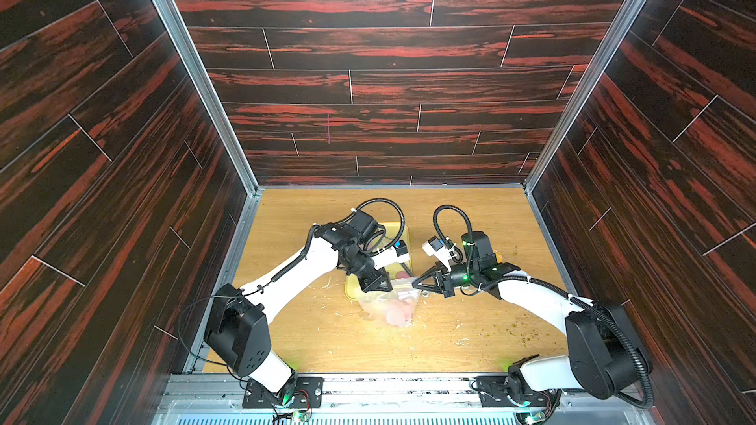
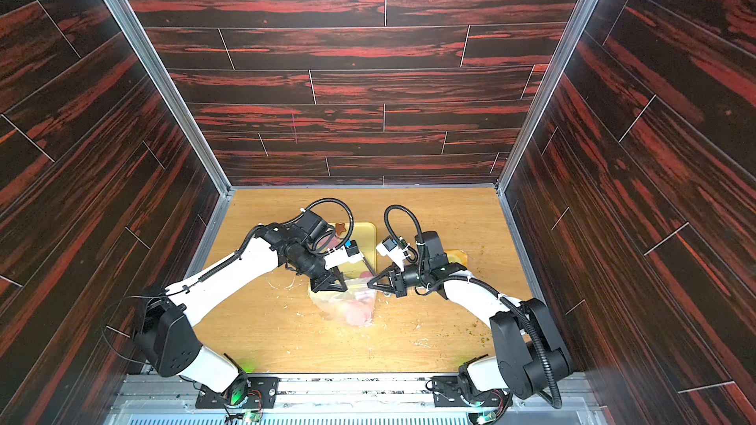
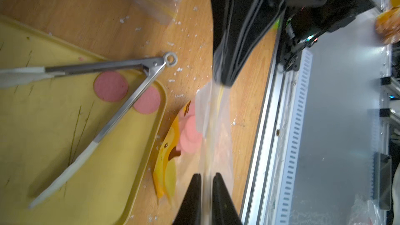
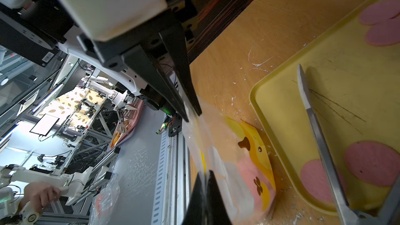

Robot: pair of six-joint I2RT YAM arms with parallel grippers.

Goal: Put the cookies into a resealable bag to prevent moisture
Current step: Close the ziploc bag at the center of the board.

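Cookies (image 3: pixel 190 135), a cluster of pink discs, sit low inside the clear resealable bag (image 3: pixel 220 139) with the yellow duck print, which sags onto the wooden table (image 1: pixel 327 341) just beside the near end of the yellow tray (image 3: pixel 54 148). They lie well below the bag's top edge, and that edge is drawn out between the two grippers. The left gripper (image 3: pixel 206 175) has its jaws almost together with the rim pinched between them at one end. The right gripper (image 4: pixel 205 173) is clamped tight on the other end, the two tips facing each other across the mouth. On the tray more pink cookies (image 3: pixel 110 86) lie loose, two at the hinge end of the metal tongs (image 3: pixel 127 103) lying spread there. A brown star-shaped cookie (image 2: pixel 340 228) shows at the tray's far end, beside the left arm.
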